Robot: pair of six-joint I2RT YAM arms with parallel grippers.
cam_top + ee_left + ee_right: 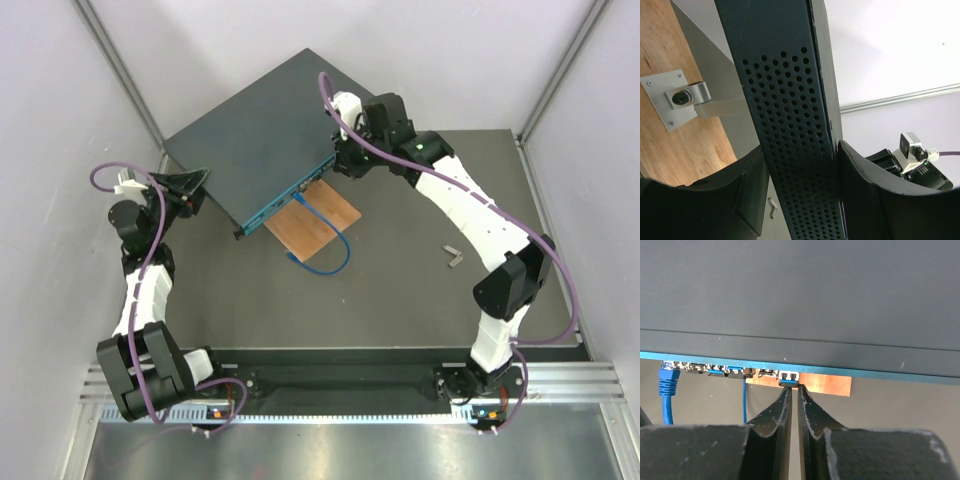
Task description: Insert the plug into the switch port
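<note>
The big dark switch (255, 135) is held up well above the table (420, 310), toward 12 o'clock from the middle and turned a bit crooked. Its long lighter side with the little ports (285, 198) faces 5 o'clock. A small wooden board (322, 222) sits partly under that side. The left pincer (188, 188) is at the middle of the switch's short 8 o'clock side. Seen from above, the switch lies toward 2 o'clock from it. In the left wrist view its two fingers (867, 200) press on both sides of the switch's thin wall full of tiny holes, so it is clamped on the switch. The right pincer (792, 389) is at the other end of the port side, and from above the switch lies toward 9 o'clock from it. In the right wrist view the switch fills the top, at 12 o'clock from the tips. The fingers are almost together, with only a thin slit between them. Their tips sit right under a port with a small blue piece (788, 383) in it. I cannot tell if they pinch that piece. Toward 9 o'clock along the row, a blue plug (669, 380) sits in another port. Its blue cable (340, 250) loops over the board and onto the table. A small metal bit (454, 257) lies well apart toward 3 o'clock.
</note>
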